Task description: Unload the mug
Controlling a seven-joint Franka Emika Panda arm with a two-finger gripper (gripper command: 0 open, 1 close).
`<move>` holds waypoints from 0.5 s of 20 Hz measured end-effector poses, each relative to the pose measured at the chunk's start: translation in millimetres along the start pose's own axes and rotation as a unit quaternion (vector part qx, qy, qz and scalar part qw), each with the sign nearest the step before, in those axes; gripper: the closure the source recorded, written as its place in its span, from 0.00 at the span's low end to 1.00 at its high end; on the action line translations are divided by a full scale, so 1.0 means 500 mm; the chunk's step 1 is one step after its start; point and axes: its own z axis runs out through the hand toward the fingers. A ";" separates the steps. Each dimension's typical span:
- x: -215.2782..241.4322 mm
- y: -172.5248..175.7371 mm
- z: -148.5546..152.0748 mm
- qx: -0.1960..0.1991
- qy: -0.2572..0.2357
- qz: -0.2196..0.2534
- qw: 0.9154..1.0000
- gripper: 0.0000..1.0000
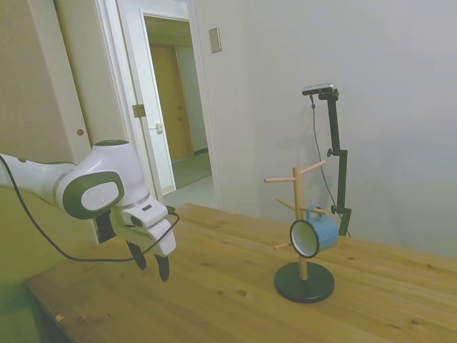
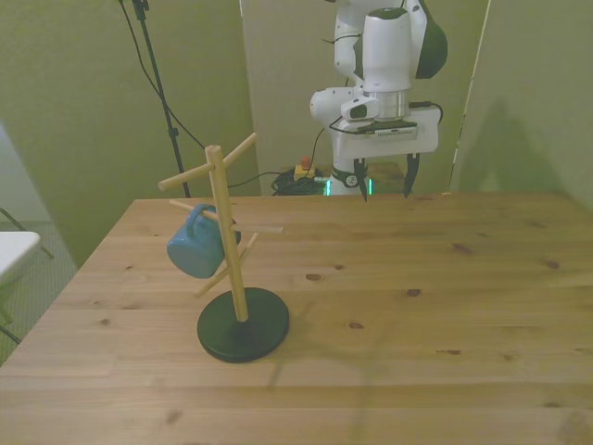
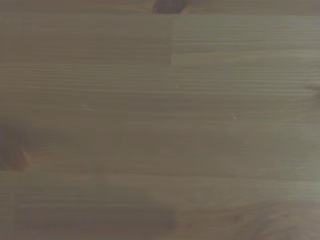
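Nearest you, a wooden peg rack on a round black base (image 2: 243, 324) holds the small blue-teal enamel mug (image 2: 194, 247) by its handle. The white arm's gripper (image 2: 384, 176) hovers well apart, fingers spread, empty. You're at the approach step: reach for the mug next.
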 end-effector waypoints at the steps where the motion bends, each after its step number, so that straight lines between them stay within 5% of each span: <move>1: 0.001 0.000 0.001 -0.001 0.001 -0.001 1.000 0.00; 10: 0.066 0.043 -0.013 0.028 0.036 0.033 0.998 0.00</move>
